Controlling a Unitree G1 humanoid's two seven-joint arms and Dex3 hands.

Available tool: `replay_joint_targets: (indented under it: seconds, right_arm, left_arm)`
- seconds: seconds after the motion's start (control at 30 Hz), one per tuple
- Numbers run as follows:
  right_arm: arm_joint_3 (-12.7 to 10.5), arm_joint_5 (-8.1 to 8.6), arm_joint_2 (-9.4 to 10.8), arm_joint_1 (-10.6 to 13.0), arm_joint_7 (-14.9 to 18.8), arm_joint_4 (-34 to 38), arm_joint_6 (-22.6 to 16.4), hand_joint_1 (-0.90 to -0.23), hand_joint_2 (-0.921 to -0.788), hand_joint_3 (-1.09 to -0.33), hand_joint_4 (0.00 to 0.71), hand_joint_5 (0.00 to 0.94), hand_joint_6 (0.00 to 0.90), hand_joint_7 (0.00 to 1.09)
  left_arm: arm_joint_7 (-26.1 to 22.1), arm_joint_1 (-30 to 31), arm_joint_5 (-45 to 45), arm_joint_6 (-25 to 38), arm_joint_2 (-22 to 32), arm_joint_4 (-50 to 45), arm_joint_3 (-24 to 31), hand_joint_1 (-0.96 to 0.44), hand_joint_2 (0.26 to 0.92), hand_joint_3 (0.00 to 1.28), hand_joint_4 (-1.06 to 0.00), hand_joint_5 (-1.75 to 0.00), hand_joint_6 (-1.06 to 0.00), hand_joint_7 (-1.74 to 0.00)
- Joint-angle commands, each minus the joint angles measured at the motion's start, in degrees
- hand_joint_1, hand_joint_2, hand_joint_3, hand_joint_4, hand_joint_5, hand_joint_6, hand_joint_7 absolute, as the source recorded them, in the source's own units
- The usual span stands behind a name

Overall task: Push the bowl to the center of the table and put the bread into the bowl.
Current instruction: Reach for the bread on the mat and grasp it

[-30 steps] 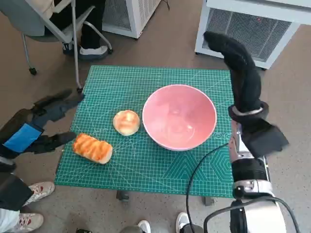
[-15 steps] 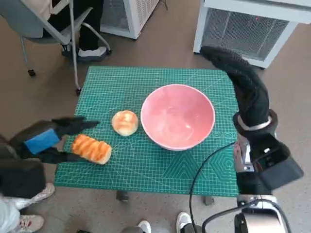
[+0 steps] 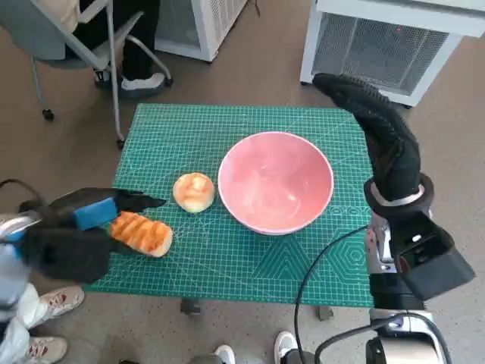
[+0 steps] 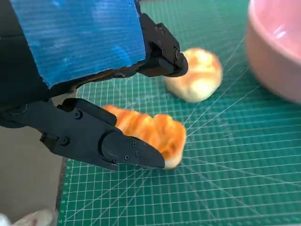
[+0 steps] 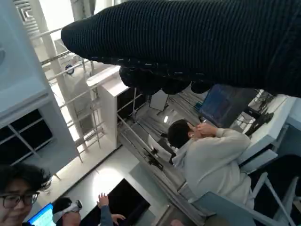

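The pink bowl stands right of the middle of the green mat; its rim shows in the left wrist view. A round bun lies just left of the bowl. A long striped bread lies near the mat's left front corner. My left hand straddles that bread with its fingers apart, one on each side, not closed on it. My right hand is raised beside the bowl's right side, holding nothing.
A chair and a person's legs are beyond the table's far left corner. White cabinets stand behind the table. Shoes show at the near left, and a black cable crosses the mat's front right.
My left hand has moved down, and its fingers now lie on either side of the long bread. The right hand and the bowl have hardly moved.
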Motion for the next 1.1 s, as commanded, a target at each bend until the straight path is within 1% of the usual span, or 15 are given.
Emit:
replay_joint_targets:
  seconds: [0.03, 0.23, 0.27, 0.3, 0.37, 0.4, 0.43, 0.47, 0.5, 0.53, 0.63, 0.73, 0.93, 1.1]
  right_arm:
    - [0.22, -0.08, -0.01, 1.85, -0.22, -0.63, 0.97, -0.617, -0.921, -0.881, 0.235, 0.027, -0.001, 0.69]
    - [0.22, 0.08, -0.03, 2.26, -0.29, -1.64, 1.46, -0.619, -0.921, -0.884, 0.232, 0.030, -0.001, 0.69]
    - [0.19, 0.10, 0.00, 2.32, -0.34, -1.76, 1.54, -0.618, -0.921, -0.885, 0.232, 0.030, -0.001, 0.69]
    - [0.18, 0.10, 0.02, 2.37, -0.38, -1.88, 1.62, -0.618, -0.921, -0.886, 0.231, 0.031, -0.001, 0.69]
    - [0.15, 0.05, 0.07, 2.51, -0.50, -2.17, 1.79, -0.617, -0.921, -0.887, 0.230, 0.032, -0.001, 0.69]
    - [0.14, -0.02, 0.09, 2.59, -0.59, -2.32, 1.86, -0.616, -0.921, -0.888, 0.229, 0.033, -0.001, 0.69]
    - [0.13, -0.07, 0.11, 2.64, -0.64, -2.42, 1.91, -0.615, -0.921, -0.888, 0.228, 0.033, -0.001, 0.69]
    - [0.10, -0.10, 0.09, 2.67, -0.68, -2.42, 1.94, -0.614, -0.921, -0.889, 0.227, 0.033, -0.001, 0.69]
    - [0.08, -0.12, 0.07, 2.70, -0.71, -2.43, 1.97, -0.614, -0.921, -0.889, 0.226, 0.034, -0.001, 0.69]
    - [0.06, -0.15, 0.06, 2.72, -0.76, -2.42, 2.00, -0.614, -0.921, -0.889, 0.226, 0.035, -0.001, 0.69]
    - [0.03, -0.23, 0.08, 2.76, -0.90, -2.47, 2.11, -0.615, -0.921, -0.889, 0.224, 0.037, -0.001, 0.69]
    - [-0.01, -0.22, 0.07, 2.81, -1.02, -2.43, 2.22, -0.616, -0.921, -0.889, 0.222, 0.039, -0.001, 0.69]
    - [0.03, -0.39, 0.15, 2.90, -1.30, -2.40, 2.34, -0.616, -0.921, -0.890, 0.219, 0.044, -0.001, 0.69]
    - [0.10, -0.56, 0.15, 2.89, -1.52, -2.29, 2.41, -0.616, -0.921, -0.890, 0.215, 0.049, -0.001, 0.69]
  left_arm:
    - [1.44, -1.65, 2.63, -0.86, -1.57, 3.47, -2.37, -0.24, 0.788, 0.00, -0.37, -0.01, -0.48, -0.05]
    - [4.71, -2.55, 6.22, -1.88, -3.35, 7.60, -4.68, -0.19, 0.812, 0.01, -0.45, -0.04, -0.55, -0.09]
    - [5.44, -2.54, 6.54, -2.23, -3.73, 8.38, -4.84, -0.18, 0.822, 0.01, -0.49, -0.05, -0.57, -0.10]
    - [5.97, -2.54, 6.76, -2.52, -3.99, 8.96, -4.93, -0.15, 0.839, 0.02, -0.55, -0.07, -0.61, -0.13]
    - [7.24, -2.50, 7.21, -3.39, -4.39, 10.16, -5.11, -0.12, 0.863, 0.01, -0.64, -0.08, -0.63, -0.24]
    - [7.98, -2.48, 7.52, -3.89, -4.51, 10.81, -5.27, -0.11, 0.878, 0.01, -0.69, -0.11, -0.62, -0.35]
    - [8.50, -2.50, 7.73, -4.28, -4.59, 11.31, -5.40, -0.09, 0.886, 0.03, -0.67, -0.34, -0.60, -0.53]
    - [9.22, -2.45, 8.12, -4.76, -4.66, 11.84, -5.53, -0.06, 0.899, 0.09, -0.62, -0.69, -0.57, -0.81]
    - [9.73, -2.43, 8.42, -5.14, -4.72, 12.26, -5.60, -0.04, 0.907, 0.11, -0.60, -0.93, -0.57, -0.93]
    - [10.17, -2.37, 8.70, -5.52, -4.71, 12.52, -5.64, -0.02, 0.912, 0.12, -0.60, -1.08, -0.58, -1.00]
    - [10.80, -2.27, 8.92, -6.38, -4.49, 12.84, -5.60, -0.01, 0.915, 0.11, -0.61, -1.27, -0.63, -1.01]
    - [10.51, -2.23, 8.35, -6.87, -3.97, 12.19, -5.17, 0.00, 0.909, 0.11, -0.62, -1.34, -0.67, -0.98]
    - [8.72, -2.51, 6.65, -6.26, -3.09, 9.81, -3.86, 0.00, 0.901, 0.11, -0.65, -1.34, -0.68, -0.99]
    - [7.45, -3.07, 5.23, -5.70, -2.56, 7.96, -2.47, 0.00, 0.901, 0.12, -0.60, -1.38, -0.71, -0.96]
